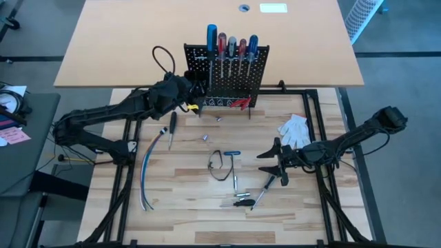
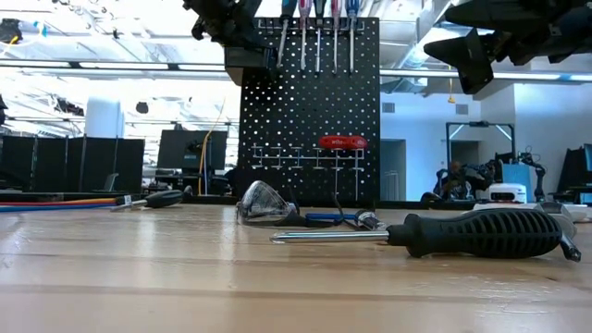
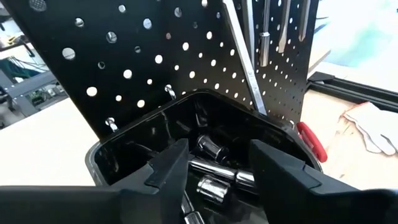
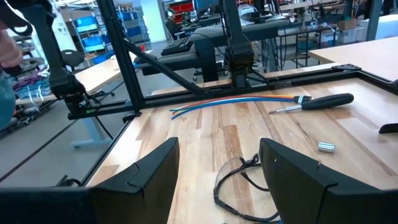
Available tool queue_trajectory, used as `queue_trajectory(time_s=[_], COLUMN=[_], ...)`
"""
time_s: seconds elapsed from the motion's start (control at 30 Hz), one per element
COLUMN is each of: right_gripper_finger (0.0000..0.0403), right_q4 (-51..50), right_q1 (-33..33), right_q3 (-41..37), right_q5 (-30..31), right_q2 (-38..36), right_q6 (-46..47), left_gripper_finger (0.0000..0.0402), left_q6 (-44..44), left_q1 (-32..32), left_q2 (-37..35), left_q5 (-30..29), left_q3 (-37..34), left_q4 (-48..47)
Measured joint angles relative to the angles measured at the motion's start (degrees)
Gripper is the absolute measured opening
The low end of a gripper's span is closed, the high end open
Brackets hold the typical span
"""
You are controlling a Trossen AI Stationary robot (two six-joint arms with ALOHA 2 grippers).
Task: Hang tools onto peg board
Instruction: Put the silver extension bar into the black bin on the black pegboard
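The black peg board (image 1: 224, 79) stands at the table's far side. Several screwdrivers (image 1: 231, 47) hang in its top rail, and red-handled pliers (image 2: 342, 142) hang low on its face. My left gripper (image 3: 217, 180) stands open just above the black bin (image 3: 124, 149) on the board's left side. Silver bits (image 3: 211, 149) lie inside the bin. My right gripper (image 4: 217, 180) hovers open over the table's right half, with nothing between its fingers. A black-handled screwdriver (image 1: 172, 124), small silver bits (image 1: 205, 138) and more screwdrivers (image 1: 241, 202) lie flat on the table.
Clear glasses (image 1: 219, 165) and a blue T-handle tool (image 1: 231, 154) lie mid-table. A white glove (image 1: 295, 129) lies at the right, and loose cables (image 1: 148, 172) run along the left. In the low view a black-handled screwdriver (image 2: 481, 233) lies close to the near edge.
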Motion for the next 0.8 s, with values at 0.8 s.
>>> queue_trajectory(time_s=[0.8], right_gripper_finger=[0.0230], right_q4=[-9.0], right_q1=[-0.2], right_q3=[2.7], right_q5=[-10.4], right_q2=[13.3], right_q6=[-4.6], left_gripper_finger=[0.0185], left_q6=[-1.6], left_q1=[-34.1], left_q2=[-5.0], left_q5=[-16.4], left_q3=[4.1], left_q4=[-19.4])
